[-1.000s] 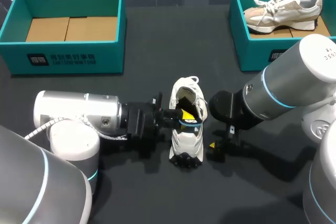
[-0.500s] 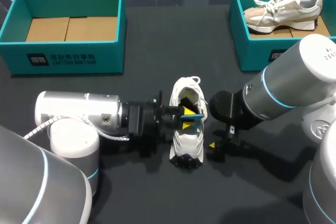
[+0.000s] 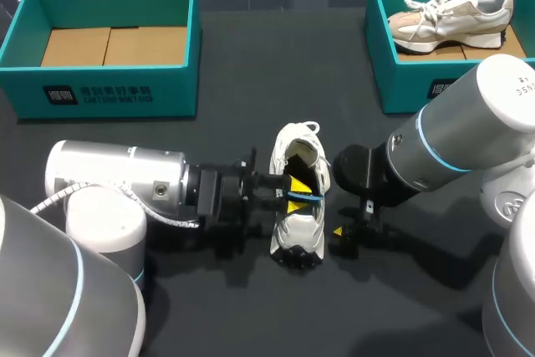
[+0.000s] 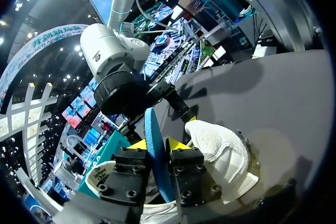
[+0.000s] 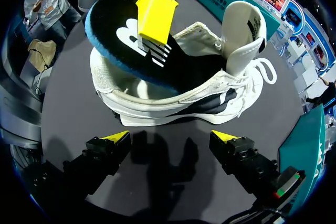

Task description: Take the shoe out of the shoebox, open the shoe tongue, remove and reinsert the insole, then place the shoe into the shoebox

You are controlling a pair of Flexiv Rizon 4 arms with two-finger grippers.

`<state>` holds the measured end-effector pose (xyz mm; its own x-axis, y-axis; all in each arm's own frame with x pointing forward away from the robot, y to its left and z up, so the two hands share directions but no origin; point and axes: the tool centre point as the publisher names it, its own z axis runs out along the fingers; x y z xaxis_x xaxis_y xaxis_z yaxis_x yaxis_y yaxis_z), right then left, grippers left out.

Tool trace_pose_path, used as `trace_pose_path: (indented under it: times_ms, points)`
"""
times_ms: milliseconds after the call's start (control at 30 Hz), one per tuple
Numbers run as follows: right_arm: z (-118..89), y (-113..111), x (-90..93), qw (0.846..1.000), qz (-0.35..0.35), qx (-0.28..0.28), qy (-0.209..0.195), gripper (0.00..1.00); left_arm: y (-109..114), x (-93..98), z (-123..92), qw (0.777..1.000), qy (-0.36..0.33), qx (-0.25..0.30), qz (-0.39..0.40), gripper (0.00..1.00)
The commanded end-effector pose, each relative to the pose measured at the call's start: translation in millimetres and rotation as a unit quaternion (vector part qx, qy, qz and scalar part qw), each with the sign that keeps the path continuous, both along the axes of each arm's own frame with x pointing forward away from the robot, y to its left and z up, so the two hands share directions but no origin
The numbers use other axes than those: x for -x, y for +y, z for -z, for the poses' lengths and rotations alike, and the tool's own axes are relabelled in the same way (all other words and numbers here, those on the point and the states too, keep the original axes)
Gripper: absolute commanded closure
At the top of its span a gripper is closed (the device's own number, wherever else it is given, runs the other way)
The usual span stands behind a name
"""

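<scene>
The left gripper (image 3: 294, 193) pinches the insole (image 5: 131, 45), half out of the white shoe (image 3: 299, 211) on the table (image 3: 251, 307). The insole's black top shows from the right wrist. The right gripper (image 5: 172, 137) gapes beside the shoe, holding nothing. Behind, the left box (image 3: 109, 89) shows its cardboard floor and the right box (image 3: 401, 81) holds a beige shoe (image 3: 451, 18).

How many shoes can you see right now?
2. A white shoe sits mid-table, its insole pinched in the left gripper; a beige shoe lies inside the right-hand teal shoebox.

Left arm (image 3: 117, 181) and right arm (image 3: 468, 123): silver-grey cylinders, pale-blue joint rings, white cable on the left. Left claw (image 4: 157, 144) and right claw (image 5: 170, 136): black screwed blocks, yellow tips.
</scene>
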<state>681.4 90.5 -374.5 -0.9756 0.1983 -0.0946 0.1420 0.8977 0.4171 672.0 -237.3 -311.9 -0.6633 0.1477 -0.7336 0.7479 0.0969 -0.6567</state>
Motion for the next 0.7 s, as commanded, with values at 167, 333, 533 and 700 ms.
trace_pose_path:
  times_ms: [167,333,533,700]
  points:
    - [0,0,1.7,1.0,0.0,0.0,-0.001,0.0,-4,-2.0,10,0.999,-0.033,-0.024,0.022,1.0]
    - [0,0,1.7,1.0,0.0,0.0,-0.001,0.0,-8,-9.5,21,0.997,-0.063,-0.032,0.03,1.0]
    - [0,0,1.7,1.0,0.0,0.0,-0.001,0.0,-9,-20.6,30,0.993,-0.1,-0.047,0.03,1.0]
    - [0,0,1.7,1.0,0.0,0.0,-0.001,0.0,-7,-32.9,35,0.992,-0.112,-0.058,0.016,1.0]
